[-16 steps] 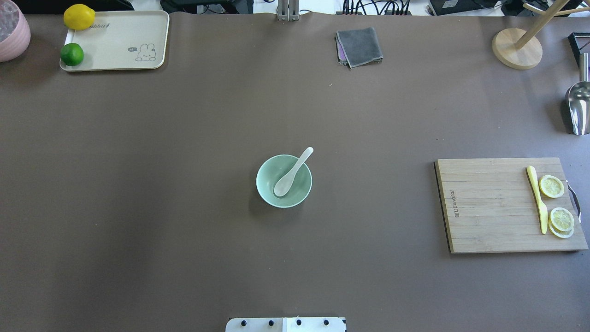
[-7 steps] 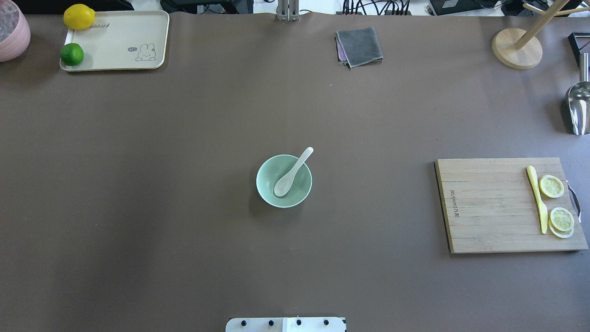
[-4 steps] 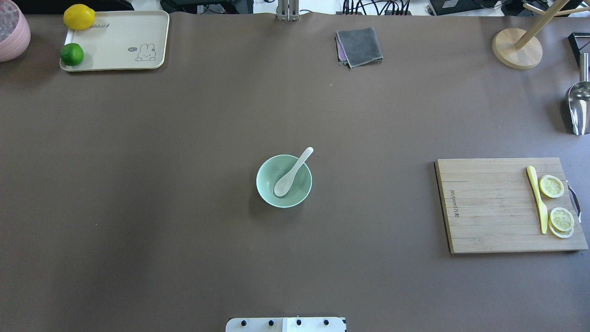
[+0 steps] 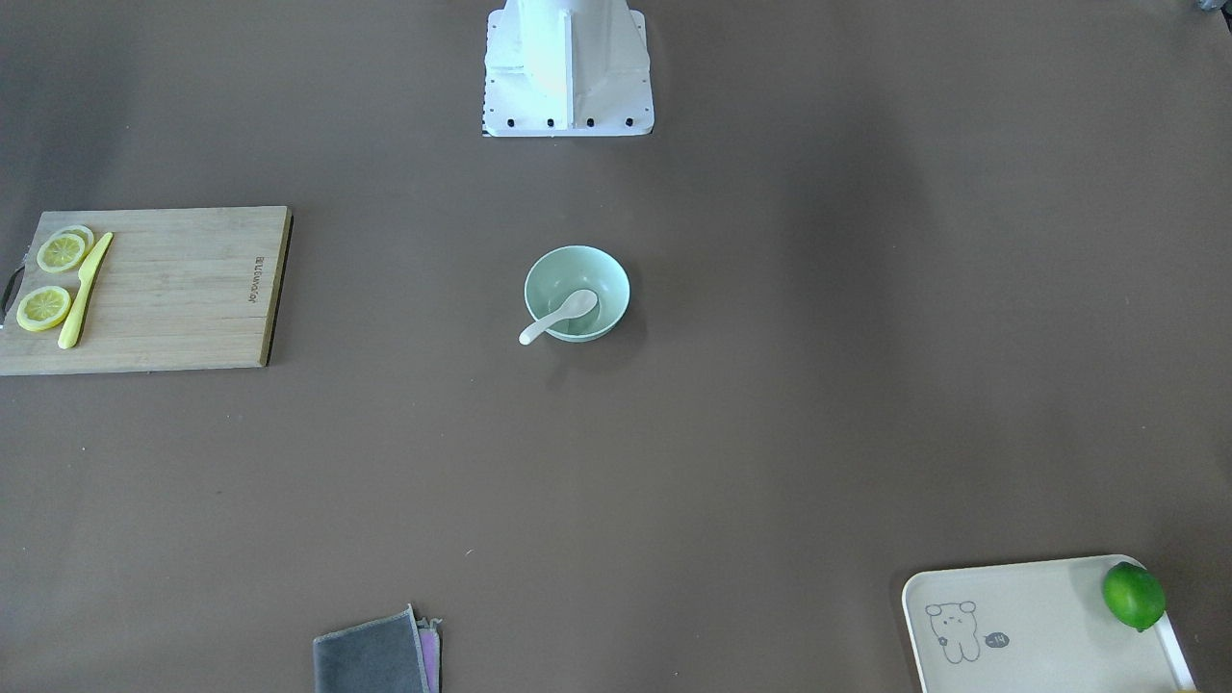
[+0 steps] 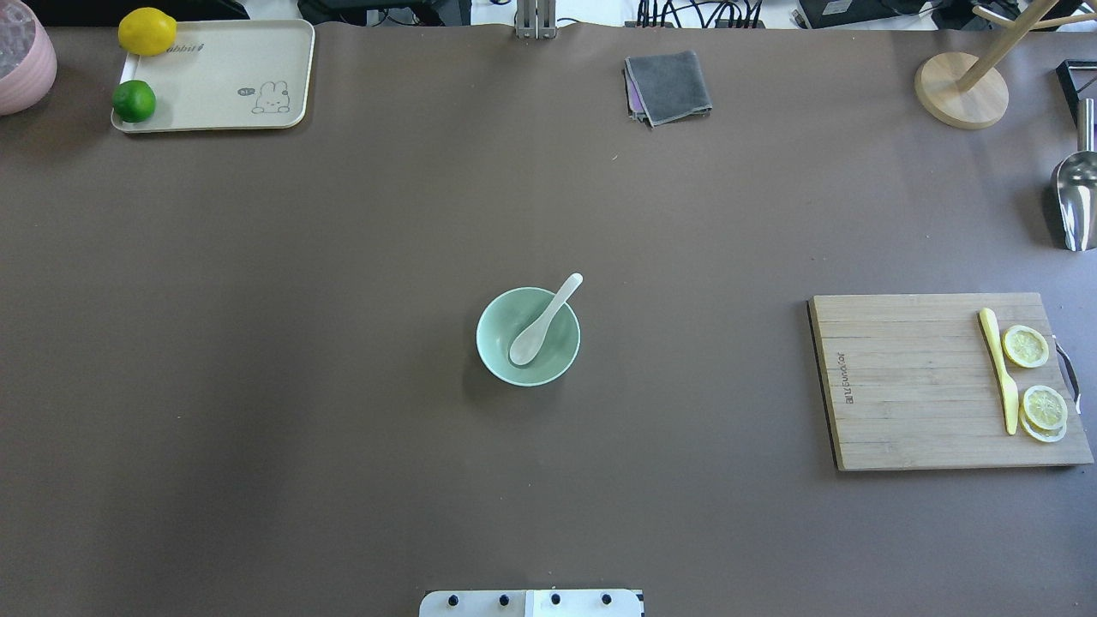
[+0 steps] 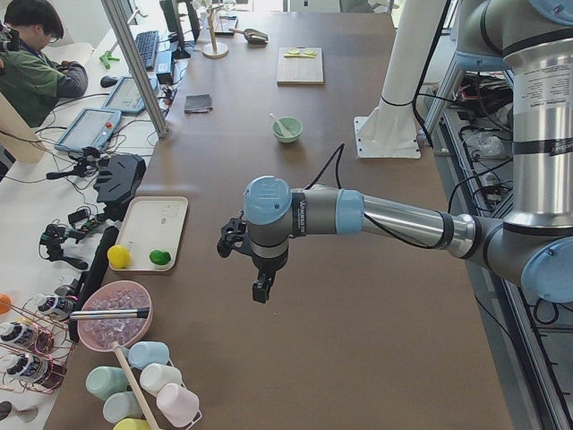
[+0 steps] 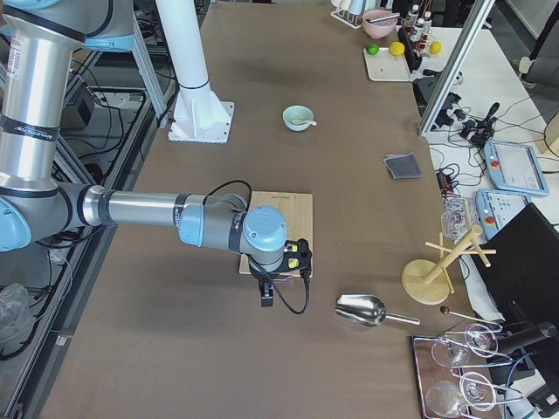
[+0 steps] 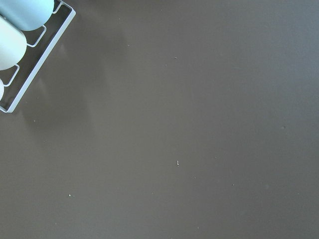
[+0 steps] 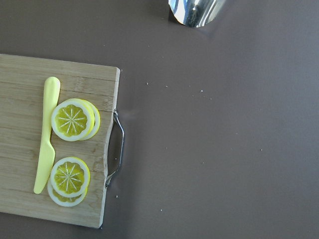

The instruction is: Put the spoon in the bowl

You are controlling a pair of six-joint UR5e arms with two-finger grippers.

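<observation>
The white spoon [image 5: 542, 321] lies in the mint-green bowl [image 5: 487, 347] at the table's middle, scoop inside and handle resting over the far right rim. Both also show in the front-facing view, spoon [image 4: 558, 316] and bowl [image 4: 577, 258]. No gripper shows in the overhead or front-facing views. In the exterior left view my left gripper [image 6: 260, 294] hangs over bare table far from the bowl [image 6: 287, 130]. In the exterior right view my right gripper [image 7: 266, 299] hangs by the cutting board's end. I cannot tell whether either is open or shut.
A wooden cutting board [image 5: 908, 381] with lemon slices and a yellow knife [image 5: 998, 368] lies at the right. A cream tray [image 5: 223, 77] with a lemon and a lime is far left. A grey cloth [image 5: 668, 86], a metal scoop [image 5: 1076, 201] and a wooden stand [image 5: 960, 90] lie along the far side.
</observation>
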